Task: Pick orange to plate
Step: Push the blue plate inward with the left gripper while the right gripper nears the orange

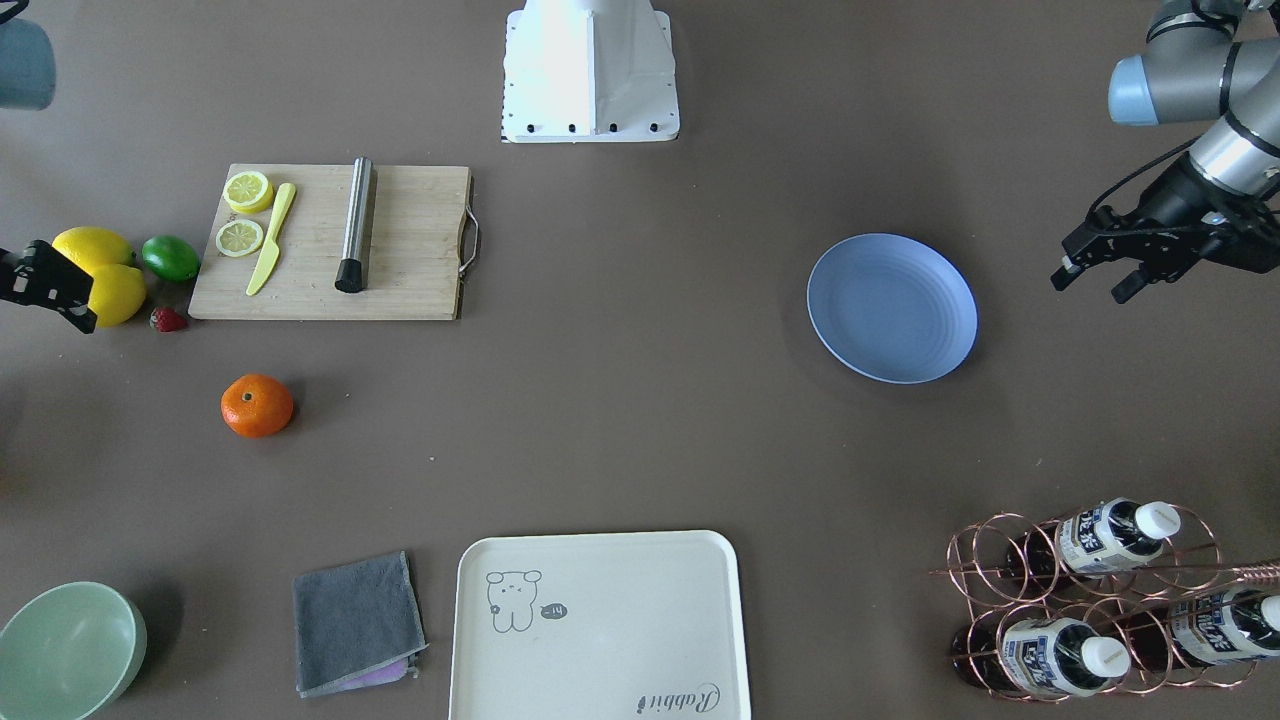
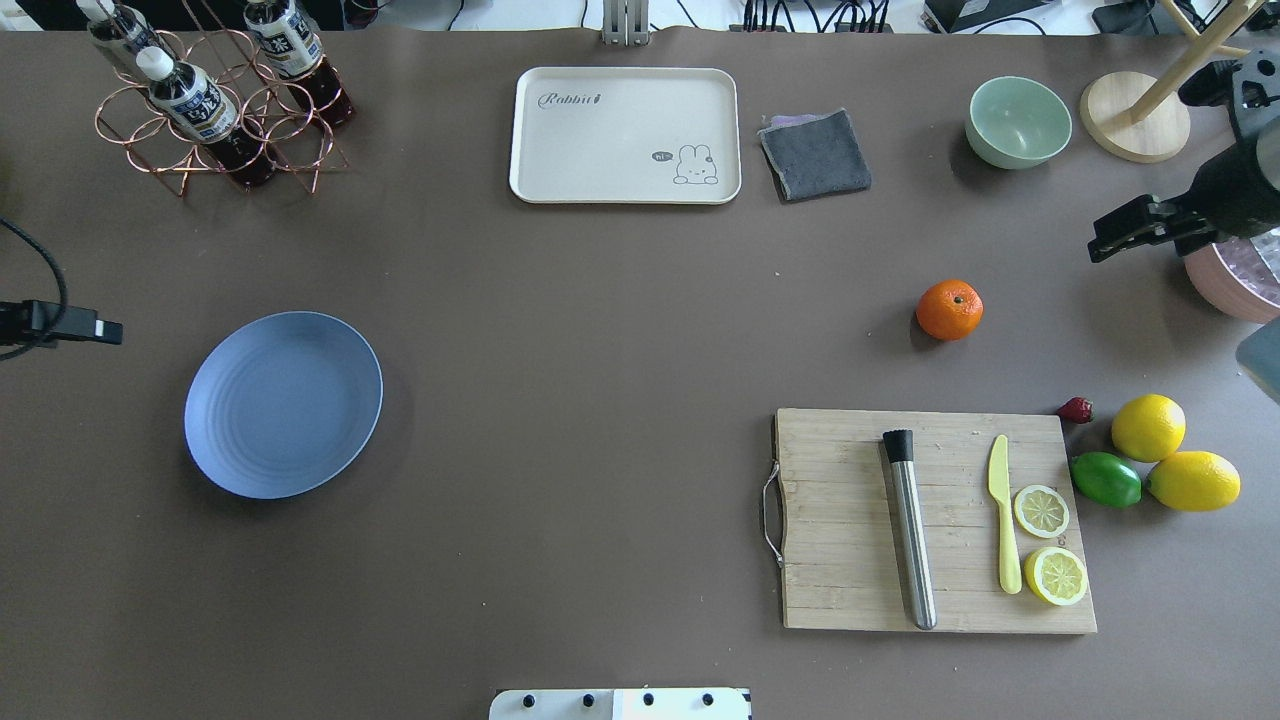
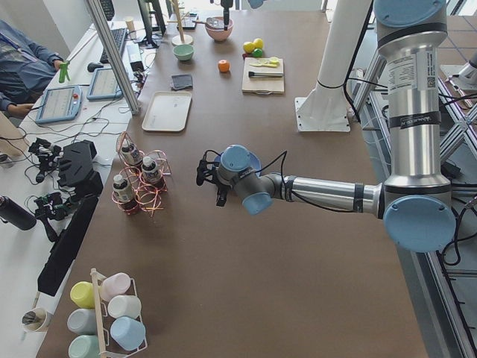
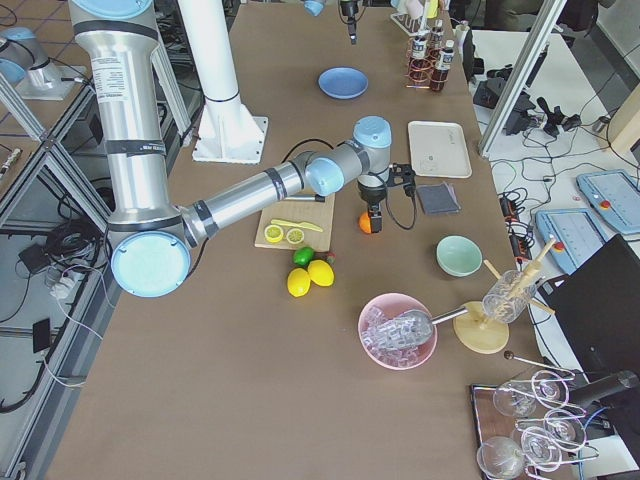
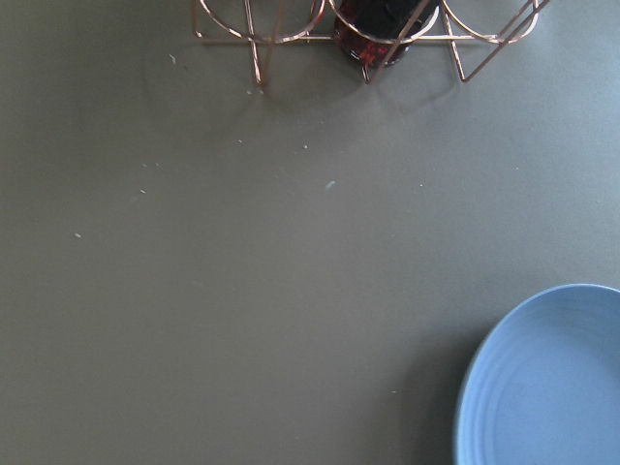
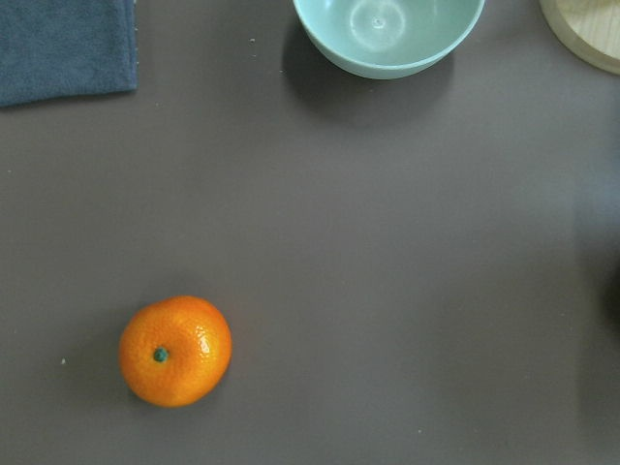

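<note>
The orange (image 2: 949, 309) lies alone on the brown table, between the grey cloth and the cutting board; the right wrist view has it (image 6: 175, 350) at lower left, stem dimple up. My right gripper (image 2: 1092, 245) hovers to the orange's right, apart from it, fingers open and empty. The periwinkle-blue plate (image 2: 283, 404) sits empty on the table's left half and shows its rim (image 5: 552, 387) in the left wrist view. My left gripper (image 1: 1090, 288) hangs open beside the plate's outer side, holding nothing.
A wooden cutting board (image 2: 935, 520) carries a steel muddler, a yellow knife and lemon slices. Two lemons (image 2: 1148, 427), a lime (image 2: 1105, 479) and a strawberry lie beside it. A cream tray (image 2: 625, 135), grey cloth (image 2: 815, 153), green bowl (image 2: 1018, 121) and bottle rack (image 2: 215, 110) line the far edge.
</note>
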Controlling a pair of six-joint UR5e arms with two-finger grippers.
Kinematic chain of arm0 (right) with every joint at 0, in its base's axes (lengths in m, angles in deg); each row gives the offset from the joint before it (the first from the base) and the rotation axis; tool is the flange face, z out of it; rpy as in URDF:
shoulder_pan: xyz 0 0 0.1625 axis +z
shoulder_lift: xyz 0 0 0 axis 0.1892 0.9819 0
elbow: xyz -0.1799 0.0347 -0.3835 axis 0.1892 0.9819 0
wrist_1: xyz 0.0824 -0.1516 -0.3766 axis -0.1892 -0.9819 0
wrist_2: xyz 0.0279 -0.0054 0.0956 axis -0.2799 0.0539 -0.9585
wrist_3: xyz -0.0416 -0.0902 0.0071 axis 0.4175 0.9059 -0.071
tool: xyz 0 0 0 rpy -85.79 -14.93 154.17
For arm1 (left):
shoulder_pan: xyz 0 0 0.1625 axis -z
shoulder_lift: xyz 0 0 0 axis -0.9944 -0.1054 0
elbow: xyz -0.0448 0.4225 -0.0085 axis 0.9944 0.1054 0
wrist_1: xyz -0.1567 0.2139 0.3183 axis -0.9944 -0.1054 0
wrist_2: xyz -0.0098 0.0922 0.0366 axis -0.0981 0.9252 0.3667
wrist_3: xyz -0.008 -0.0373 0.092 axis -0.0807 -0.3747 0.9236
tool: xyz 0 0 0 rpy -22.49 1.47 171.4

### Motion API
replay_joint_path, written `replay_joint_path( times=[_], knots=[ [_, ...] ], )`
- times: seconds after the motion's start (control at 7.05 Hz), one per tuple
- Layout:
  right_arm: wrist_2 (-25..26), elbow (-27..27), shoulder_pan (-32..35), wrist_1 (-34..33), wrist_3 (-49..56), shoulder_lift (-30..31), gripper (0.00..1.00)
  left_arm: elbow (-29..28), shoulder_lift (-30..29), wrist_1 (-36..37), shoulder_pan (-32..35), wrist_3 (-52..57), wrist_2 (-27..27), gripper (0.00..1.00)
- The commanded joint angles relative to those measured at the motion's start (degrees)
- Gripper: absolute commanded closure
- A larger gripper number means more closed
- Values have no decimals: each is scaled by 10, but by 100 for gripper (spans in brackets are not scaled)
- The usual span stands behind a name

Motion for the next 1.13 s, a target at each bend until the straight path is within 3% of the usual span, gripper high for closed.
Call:
replay_joint_path(
  times=[0.0,0.14,0.43,0.71,0.99],
  knots=[
    [23,2,-31,27,-45,-1,2,-4,-9,-22,-94,-75,80,7],
    [25,4,-31,28,-44,-1,1,-10,-9,-27,-112,-76,96,8],
    [26,6,-32,28,-43,-1,1,-45,-16,-69,-137,-75,125,25],
    [26,6,-33,28,-41,-2,1,-61,-31,-68,-137,-71,125,49],
    [26,8,-33,28,-39,-2,1,-63,-36,-67,-137,-71,122,93]
  ],
)
